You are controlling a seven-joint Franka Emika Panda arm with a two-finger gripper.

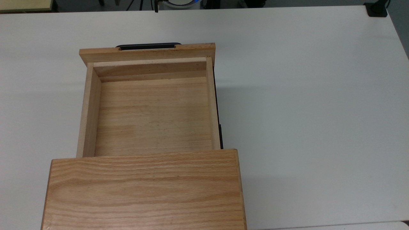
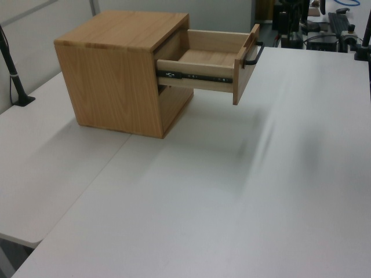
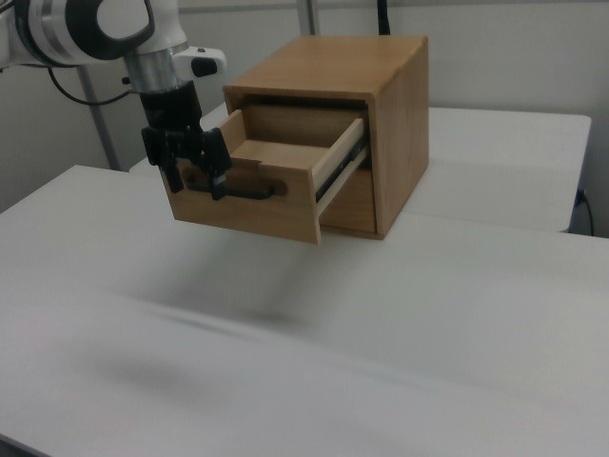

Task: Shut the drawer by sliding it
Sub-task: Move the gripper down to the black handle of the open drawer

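- The white surface (image 1: pixel 319 95) is carrying everything, stretching wide to the top view's right and toward the near edge in the left view.
- The oak cabinet (image 2: pixel 110 81) is sitting at the left view's far left; in the top view its flat top panel (image 1: pixel 143 191) is lying along the bottom edge, and in the right view its open front is facing the right view's left.
- The drawer (image 1: pixel 150 115) is standing pulled well out of the cabinet, its light-wood tray bare inside in the top view.
- The left view is showing a metal slide rail (image 2: pixel 197 75) along the drawer's side.
- The drawer's front panel (image 3: pixel 249 209) is hanging above the surface, casting a shadow beneath it.
- The arm (image 3: pixel 86 29), white with a dark band, is reaching in from the right view's upper left.
- The hand (image 3: pixel 195 169) is sitting at the black bar handle (image 3: pixel 249 188), at its end on the right view's left; it is parted, not gripping.
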